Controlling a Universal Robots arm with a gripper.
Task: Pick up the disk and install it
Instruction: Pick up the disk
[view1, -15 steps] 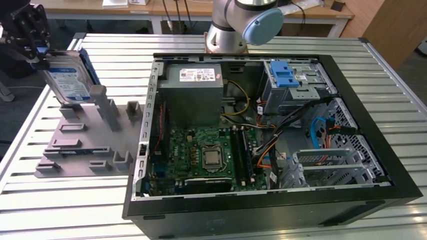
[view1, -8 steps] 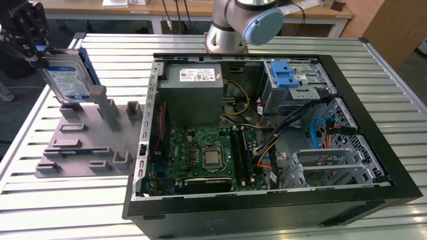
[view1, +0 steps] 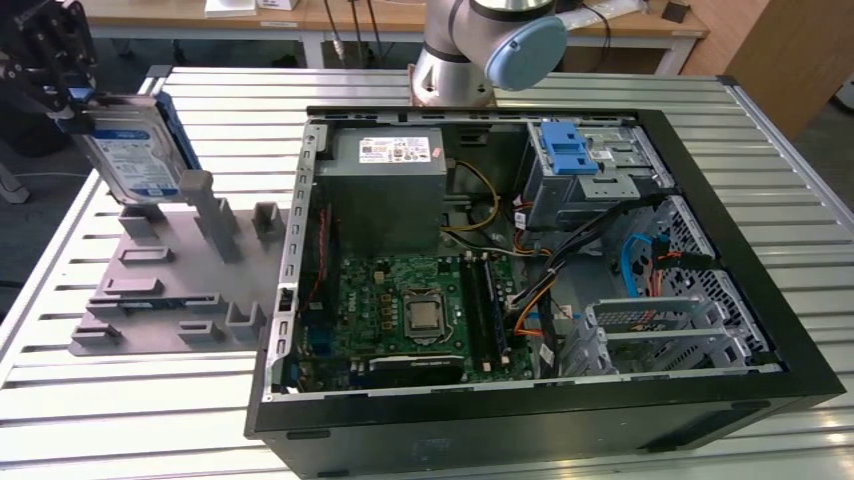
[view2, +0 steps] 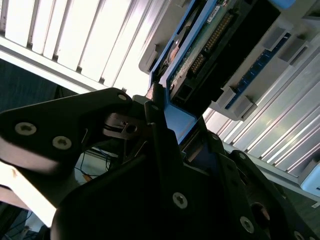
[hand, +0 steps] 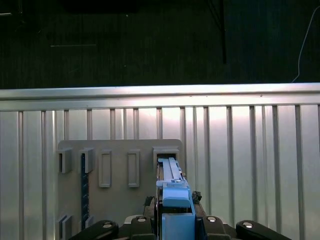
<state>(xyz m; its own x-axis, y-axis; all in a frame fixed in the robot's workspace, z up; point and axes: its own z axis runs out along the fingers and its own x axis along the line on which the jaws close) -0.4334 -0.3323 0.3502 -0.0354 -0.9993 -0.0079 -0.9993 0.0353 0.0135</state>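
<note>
Holding disk (view1: 131, 150) in the claw (view1: 78, 105), outside the PC case (view1: 534, 420), off the case wall on the exterior view's left. Claw is clamped on the disk's upper end. In the second wrist view the black fingers (view2: 160, 150) sit either side of a blue side rail (view2: 180, 122), and the circuit-board face and connector point away from the claw.

Disk hangs roughly upright, slightly tilted, label face turned toward the exterior camera. Probably gripped by the top end so it slides straight up out of its slot and the rest of both rails stays free for the bay.

Grey holder plate (view1: 174, 275) lies on the slatted desk (view1: 134, 400) just beside the case. In the first wrist view the disk runs edge-on down to one slot (hand: 167, 152) of the plate. Can't tell whether the lower end is clear of the slot or seated in it.

Inside the case, far corner: metal drive cage (view1: 594, 185) with a blue latch (view1: 567, 150) on top. The disk is well apart from it, so the install isn't done, and I'd call this the pick-up stage.
</note>
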